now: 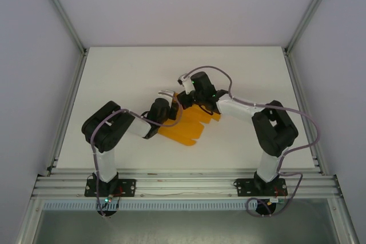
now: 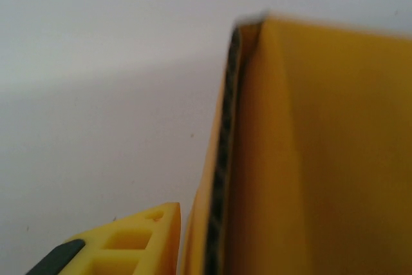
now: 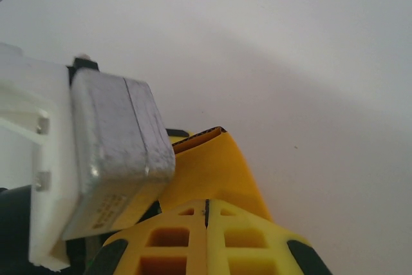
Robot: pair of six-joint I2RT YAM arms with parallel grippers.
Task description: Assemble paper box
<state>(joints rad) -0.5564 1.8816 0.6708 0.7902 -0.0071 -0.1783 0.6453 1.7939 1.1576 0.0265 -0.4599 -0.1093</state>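
From above, the paper box lies near the middle of the white table, a flat orange sheet with flaps towards the near side. Both arms reach in over its far edge. The left gripper comes from the left and the right gripper from the right, the two close together above the card. From this height I cannot tell how either pair of jaws stands.

In the left wrist view, part of the paper box stands upright on the right, its dark cut edge facing the camera against the pale table. One yellow finger shows at the bottom left, just beside the card and clear of it. I cannot tell whether this tool is spread or pinching.

In the right wrist view, the right gripper has its yellow fingers pressed together, only a thin seam between them. A fold of the paper box rises right behind the tips; whether it is nipped I cannot tell. A grey block on a white mount sits to the left.
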